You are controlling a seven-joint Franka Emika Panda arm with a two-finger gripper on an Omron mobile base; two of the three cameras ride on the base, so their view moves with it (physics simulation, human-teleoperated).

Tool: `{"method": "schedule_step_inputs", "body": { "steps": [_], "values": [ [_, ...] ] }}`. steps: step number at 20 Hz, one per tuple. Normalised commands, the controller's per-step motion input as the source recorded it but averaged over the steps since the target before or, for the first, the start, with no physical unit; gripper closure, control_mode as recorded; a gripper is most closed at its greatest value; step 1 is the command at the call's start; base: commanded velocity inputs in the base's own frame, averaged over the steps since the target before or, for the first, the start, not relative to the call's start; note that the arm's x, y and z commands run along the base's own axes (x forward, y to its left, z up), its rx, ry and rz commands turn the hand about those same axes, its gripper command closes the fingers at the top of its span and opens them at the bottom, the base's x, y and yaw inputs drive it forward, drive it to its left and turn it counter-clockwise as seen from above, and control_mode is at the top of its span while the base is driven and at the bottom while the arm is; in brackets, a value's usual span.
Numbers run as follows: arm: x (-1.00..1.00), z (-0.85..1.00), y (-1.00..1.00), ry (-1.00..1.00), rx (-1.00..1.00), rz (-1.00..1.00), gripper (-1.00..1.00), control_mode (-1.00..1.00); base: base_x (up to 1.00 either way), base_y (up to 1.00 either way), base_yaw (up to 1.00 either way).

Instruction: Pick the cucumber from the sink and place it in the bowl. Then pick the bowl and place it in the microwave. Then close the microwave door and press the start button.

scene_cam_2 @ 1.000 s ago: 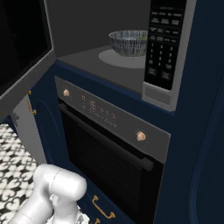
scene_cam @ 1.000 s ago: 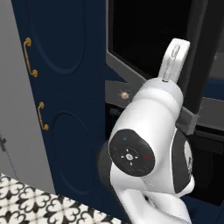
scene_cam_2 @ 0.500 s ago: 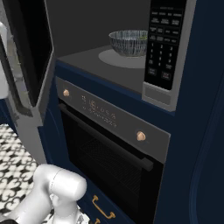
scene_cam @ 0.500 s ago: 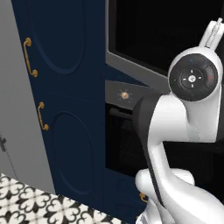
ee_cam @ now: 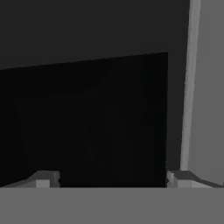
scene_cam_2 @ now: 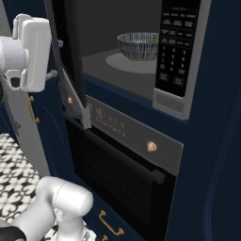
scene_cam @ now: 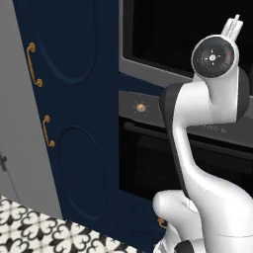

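Note:
The microwave (scene_cam_2: pixel 181 101) stands open, and the bowl (scene_cam_2: pixel 139 45) sits inside it on the pale turntable. The cucumber is hidden from these views and the sink is out of view. The microwave door (scene_cam_2: pixel 66 80) is swung partway out at the left. Its black glass (scene_cam: pixel 178 34) faces the left base camera. My gripper (scene_cam_2: pixel 55 59) is at the door's outer face, open with nothing between its fingers. In the hand view the gripper (ee_cam: pixel 111 179) looks straight at the door glass (ee_cam: pixel 87 118), with the grey frame (ee_cam: pixel 205 109) on the right.
The keypad panel (scene_cam_2: pixel 176 47) is on the microwave's right side. Below is the oven with a bar handle (scene_cam_2: pixel 127 157) and copper knobs (scene_cam_2: pixel 151 146). Dark blue cabinet doors with brass handles (scene_cam: pixel 32 64) stand at the left, over a patterned floor (scene_cam: pixel 29 232).
My arm has swung up and the hand has come against the door's outer face. The door has turned some way toward the microwave opening. The bowl has not moved.

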Motion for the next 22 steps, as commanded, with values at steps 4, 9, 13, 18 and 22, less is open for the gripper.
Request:
{"method": "schedule_step_inputs", "body": {
  "steps": [4,9,13,18,22],
  "values": [
    [0.85,-0.04,-0.32,0.01,0.01,0.0,-1.0,-1.0,0.0,0.0,0.0],
    [0.7,0.0,-0.5,0.0,0.04,0.0,-1.0,-1.0,0.0,0.0,0.0],
    [0.72,0.0,-0.41,0.0,0.04,0.0,-1.0,-1.0,0.0,0.0,0.0],
    [0.71,-0.03,-0.44,0.0,0.04,0.0,-1.0,-1.0,0.0,0.0,0.0],
    [0.87,-0.34,-0.36,0.01,0.01,0.0,-1.0,-1.0,0.0,0.0,0.0]
  ]
}}
